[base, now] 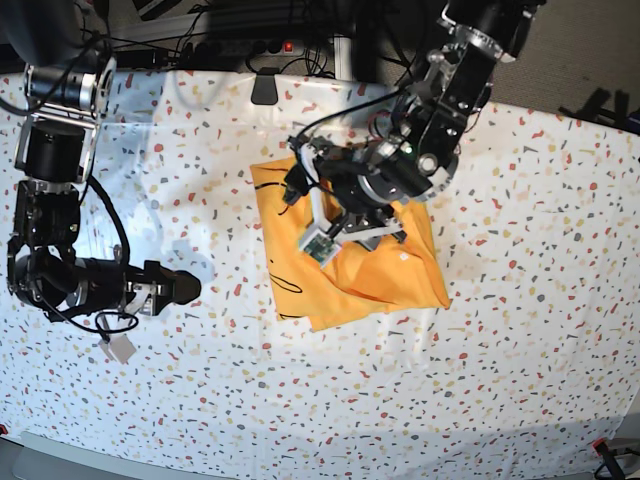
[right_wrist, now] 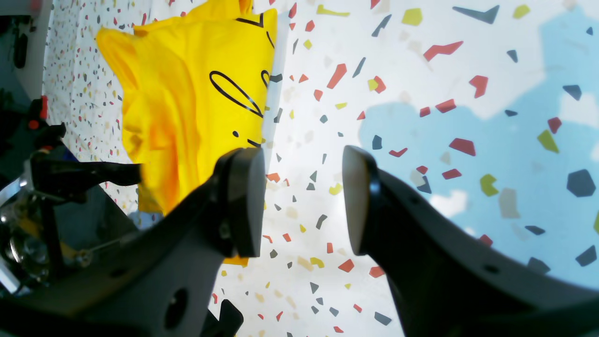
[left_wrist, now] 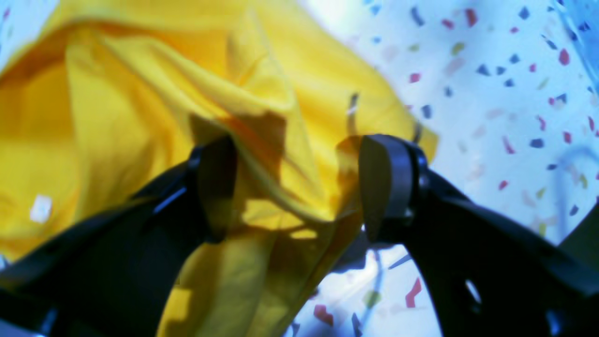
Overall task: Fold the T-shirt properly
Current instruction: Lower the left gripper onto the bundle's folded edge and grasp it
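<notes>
Yellow T-shirt [base: 345, 275] bunched on speckled worktop [base: 520, 330]. Left hand [left_wrist: 299, 187] jaws spread wide, cloth fold between them. Right hand [right_wrist: 303, 201] open, empty, well apart from shirt.

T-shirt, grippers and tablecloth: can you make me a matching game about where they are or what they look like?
Things:
1. T-shirt
2. left gripper
3. right gripper
4. tablecloth

Clues:
A. white with little colored speckles
B. open, with only the speckled cloth between its fingers
C. yellow, bunched up mid-table
D. open, with yellow cloth between its fingers

Pairs: 1-C, 2-D, 3-B, 4-A
</notes>
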`<action>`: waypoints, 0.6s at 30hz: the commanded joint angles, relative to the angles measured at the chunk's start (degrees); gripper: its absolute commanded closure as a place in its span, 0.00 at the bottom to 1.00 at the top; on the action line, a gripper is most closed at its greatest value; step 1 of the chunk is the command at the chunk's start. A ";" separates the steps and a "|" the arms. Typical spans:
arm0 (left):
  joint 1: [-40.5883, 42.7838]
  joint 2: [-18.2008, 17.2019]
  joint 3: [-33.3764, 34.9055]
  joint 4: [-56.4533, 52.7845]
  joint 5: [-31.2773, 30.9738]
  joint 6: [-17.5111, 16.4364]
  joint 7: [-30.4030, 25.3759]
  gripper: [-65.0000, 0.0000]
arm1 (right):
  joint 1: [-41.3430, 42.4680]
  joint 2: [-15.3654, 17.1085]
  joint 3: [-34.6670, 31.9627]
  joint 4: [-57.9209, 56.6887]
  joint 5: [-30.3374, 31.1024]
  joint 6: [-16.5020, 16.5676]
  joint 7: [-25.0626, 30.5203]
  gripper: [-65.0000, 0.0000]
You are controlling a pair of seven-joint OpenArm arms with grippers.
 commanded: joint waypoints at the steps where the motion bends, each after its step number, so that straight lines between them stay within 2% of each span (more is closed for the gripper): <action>1: -1.49 0.37 0.28 1.16 0.42 0.20 -0.76 0.39 | 1.77 0.83 0.35 1.01 1.49 0.23 0.52 0.60; 8: -3.50 0.94 1.40 1.16 -5.62 0.20 0.20 0.39 | 1.77 0.81 0.35 1.01 1.55 0.23 1.14 0.60; 10: -3.72 1.01 1.40 1.16 -2.49 0.20 0.04 0.39 | 1.77 0.83 0.37 1.01 1.53 0.23 1.11 0.60; 14: -6.12 1.01 1.40 1.16 9.42 0.24 1.01 0.39 | 1.75 0.85 0.37 1.01 1.09 0.23 1.07 0.60; 17: -9.70 0.94 1.38 1.16 12.52 0.81 4.59 0.39 | 1.77 0.83 0.35 0.98 1.11 0.23 1.09 0.60; 18: -10.73 0.79 1.36 1.16 13.18 2.40 4.68 0.39 | 1.77 0.83 0.35 0.98 1.11 0.23 1.09 0.60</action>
